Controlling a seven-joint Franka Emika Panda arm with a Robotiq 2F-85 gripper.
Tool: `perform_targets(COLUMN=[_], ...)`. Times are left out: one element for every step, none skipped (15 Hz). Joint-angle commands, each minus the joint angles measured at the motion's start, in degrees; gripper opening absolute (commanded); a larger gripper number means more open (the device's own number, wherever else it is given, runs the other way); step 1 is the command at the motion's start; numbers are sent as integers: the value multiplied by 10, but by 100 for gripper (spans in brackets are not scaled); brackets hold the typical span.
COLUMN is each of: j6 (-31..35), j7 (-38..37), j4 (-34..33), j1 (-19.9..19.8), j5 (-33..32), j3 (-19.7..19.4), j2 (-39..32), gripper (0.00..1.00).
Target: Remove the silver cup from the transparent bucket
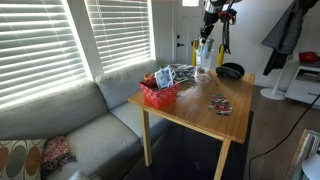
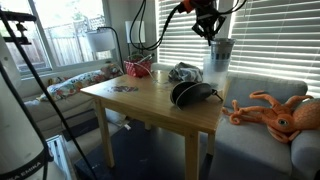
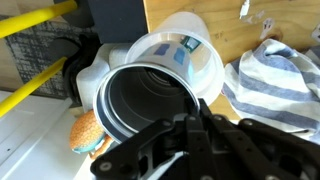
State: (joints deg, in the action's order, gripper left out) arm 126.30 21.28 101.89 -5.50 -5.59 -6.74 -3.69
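Note:
The silver cup point(image 3: 150, 100) fills the wrist view with its dark inside towards the camera. My gripper point(image 3: 190, 125) is shut on its rim. In both exterior views the gripper point(image 1: 206, 33) point(image 2: 212, 30) hangs over the table's far corner, with the cup point(image 1: 205, 50) point(image 2: 222, 47) held under it. The transparent bucket point(image 1: 203, 75) point(image 2: 213, 68) stands upright on the table around the cup's lower part. In the wrist view the bucket point(image 3: 190, 50) shows behind the cup. The cup's bottom is not clear of the bucket's rim.
On the wooden table point(image 1: 190, 110) are a red mesh basket point(image 1: 158, 95) point(image 2: 137, 68), a striped cloth point(image 1: 183, 73) point(image 2: 185, 72) point(image 3: 280, 80), a black case point(image 1: 230, 70) point(image 2: 192, 95) and a small flat item point(image 1: 220, 104). An orange octopus plush point(image 2: 280, 112) lies on the sofa.

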Motion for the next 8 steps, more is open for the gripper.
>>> perform_targets(j6=[-15,-21,-27,-30,-28,-30,-28,-28], j7=[-8,-10,-12,-13,-13,-8,-3,6], j4=[25,26,29,30,34,38,45,54], j1=[8,11,14,16,20,23,28,35], j5=[-38,-47,-61,-74,-89,-98,-104,-103], j3=[14,17,20,24,29,34,40,46], j2=[62,74,89,102,115,129,142,157], gripper=[1,1,1,1,1,1,1,1])
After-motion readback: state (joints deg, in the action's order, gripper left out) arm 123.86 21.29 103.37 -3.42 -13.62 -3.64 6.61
